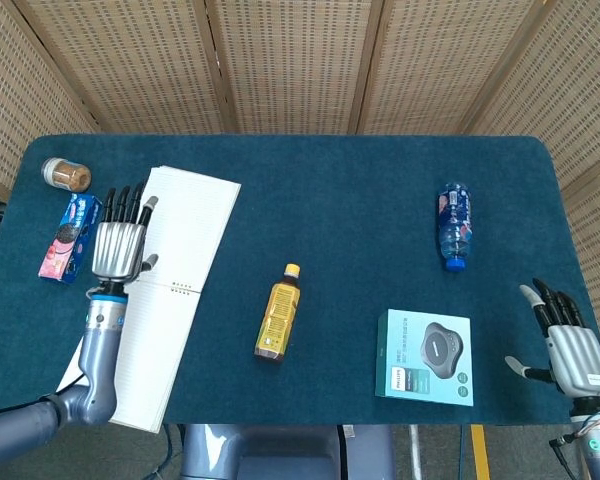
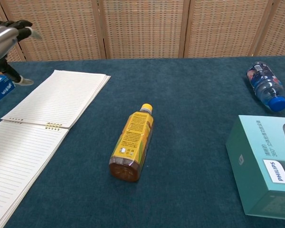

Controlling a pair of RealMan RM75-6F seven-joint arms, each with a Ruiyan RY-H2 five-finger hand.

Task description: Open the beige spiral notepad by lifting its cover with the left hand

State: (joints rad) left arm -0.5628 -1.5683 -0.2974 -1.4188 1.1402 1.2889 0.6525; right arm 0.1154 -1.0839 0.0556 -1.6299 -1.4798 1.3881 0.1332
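The notepad (image 1: pixel 175 262) lies wide open and flat at the left side of the blue worktop (image 1: pixel 340 190), lined pages up, spiral binding across the middle. Left robot hand (image 1: pixel 117 240) hovers over its left edge, fingers spread, holding nothing. Just left of that there's a cookie pack (image 1: pixel 68 236) and a small brown jar (image 1: pixel 66 175). A yellow bottle (image 1: pixel 277 313) lies mid-worktop, then a teal box (image 1: pixel 425 357) and a water bottle (image 1: pixel 454 224) further right. Right robot hand (image 1: pixel 565 343) hovers just inside the worktop's right edge, fingers apart, empty.
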